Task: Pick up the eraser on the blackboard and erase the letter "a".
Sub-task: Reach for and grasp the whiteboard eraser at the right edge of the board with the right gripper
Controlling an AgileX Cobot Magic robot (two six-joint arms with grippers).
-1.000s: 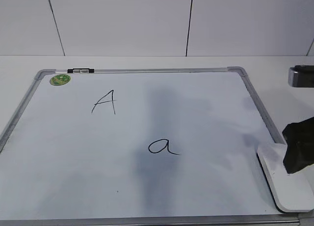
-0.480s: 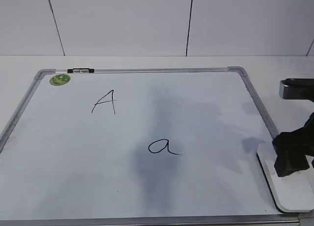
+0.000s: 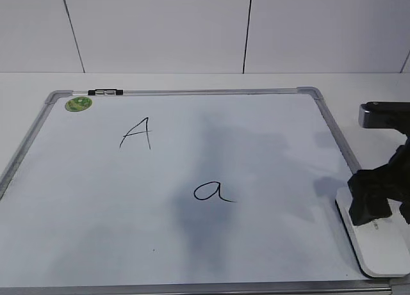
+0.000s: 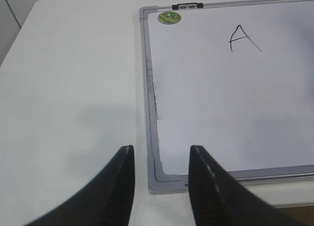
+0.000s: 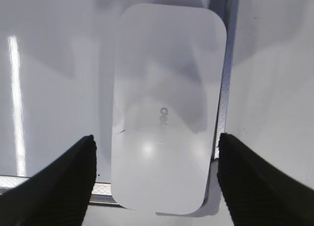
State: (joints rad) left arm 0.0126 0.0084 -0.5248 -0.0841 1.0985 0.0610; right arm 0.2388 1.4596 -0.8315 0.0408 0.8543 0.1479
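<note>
The white eraser (image 3: 379, 242) lies flat on the lower right corner of the blackboard (image 3: 269, 135), overlapping the frame. My right gripper (image 3: 388, 204) hovers right over it. In the right wrist view this gripper (image 5: 156, 141) is open, its black fingers standing either side of the eraser (image 5: 167, 88) with a gap on both sides. The letter "a" (image 3: 213, 192) is written low in the board's middle. My left gripper (image 4: 162, 150) is open and empty, above the board's near left corner (image 4: 164, 179).
A capital "A" (image 3: 136, 133) is written at the board's upper left, near a round green sticker (image 3: 78, 103). A small black clip (image 3: 105, 91) sits on the top frame. The board lies on a white table (image 4: 73, 88) with a panelled wall behind.
My right gripper has moved left and lower onto the eraser's end, its jaws a little wider. The eraser, the board and the left gripper have not moved.
</note>
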